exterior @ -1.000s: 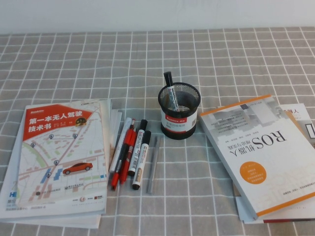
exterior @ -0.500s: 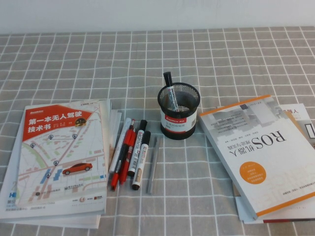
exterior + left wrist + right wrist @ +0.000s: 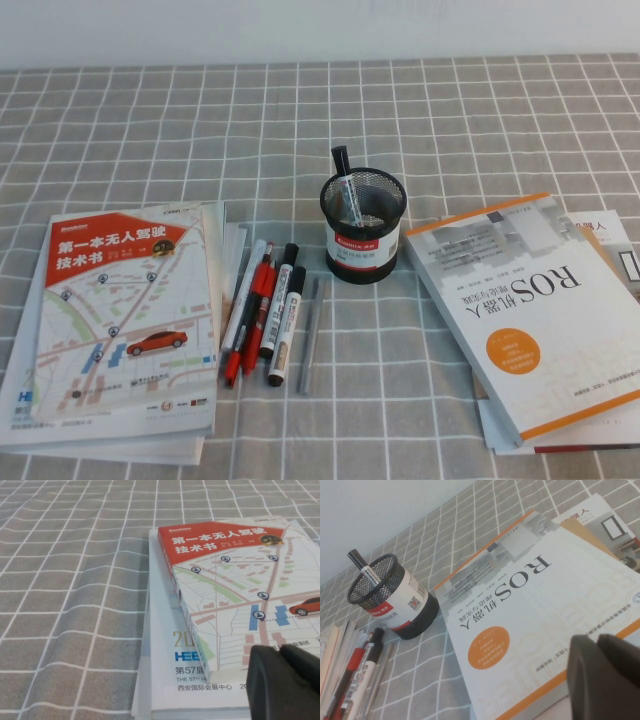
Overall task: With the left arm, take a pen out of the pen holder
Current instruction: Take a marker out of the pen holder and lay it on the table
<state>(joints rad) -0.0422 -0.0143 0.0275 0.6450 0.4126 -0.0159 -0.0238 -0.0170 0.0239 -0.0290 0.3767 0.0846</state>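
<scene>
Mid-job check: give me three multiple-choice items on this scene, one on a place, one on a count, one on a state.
1. Where does the pen holder stand?
A. Between the map-cover book and the ROS book
B. On the ROS book
C. Left of the map-cover book

2. How many pens stand in the pen holder?
A. None
B. One
C. Three

3. What is the left gripper doing?
A. Shut, empty, near the map-cover book
B. Shut on a pen
C. Open around the pen holder

Answers:
1 A: it sits between the two books.
2 B: a single black-capped marker leans in it.
3 A: it is closed with nothing in it. The right gripper, also shut, hangs near the ROS book.
</scene>
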